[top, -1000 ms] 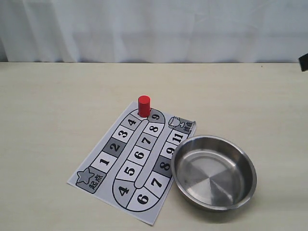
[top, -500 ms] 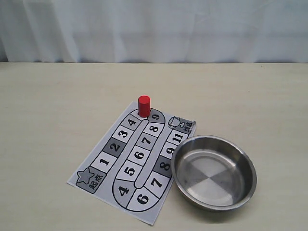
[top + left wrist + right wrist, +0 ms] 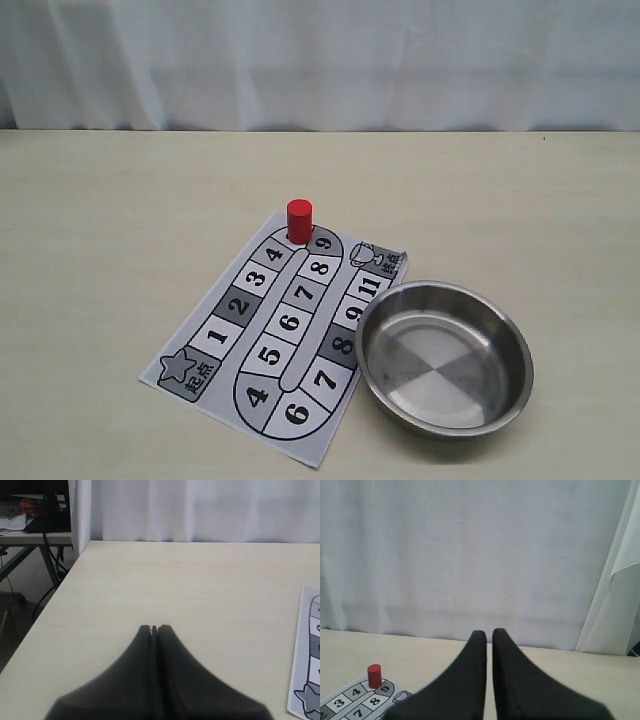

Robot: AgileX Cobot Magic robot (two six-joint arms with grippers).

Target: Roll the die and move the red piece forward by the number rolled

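Observation:
The red piece (image 3: 299,219) stands upright at the top bend of the numbered paper board (image 3: 215,340), between squares 4 and 9. It also shows small in the right wrist view as the red piece (image 3: 374,675). The die is in none of the views. Neither gripper appears in the exterior view. My left gripper (image 3: 154,628) is shut with its tips touching, low over bare table left of the board. Raised and facing the curtain, my right gripper (image 3: 489,632) has its fingers nearly together, and only a thin slit with nothing in it shows between them.
A round steel bowl (image 3: 385,305) holding nothing sits at the board's right edge and covers part of that edge. A white curtain (image 3: 320,60) runs behind the table. The table's left edge (image 3: 50,605) drops off beside the left gripper.
A dark bit of the right arm at the exterior view's right edge one second ago has left the picture. The red piece, board and bowl have not moved.

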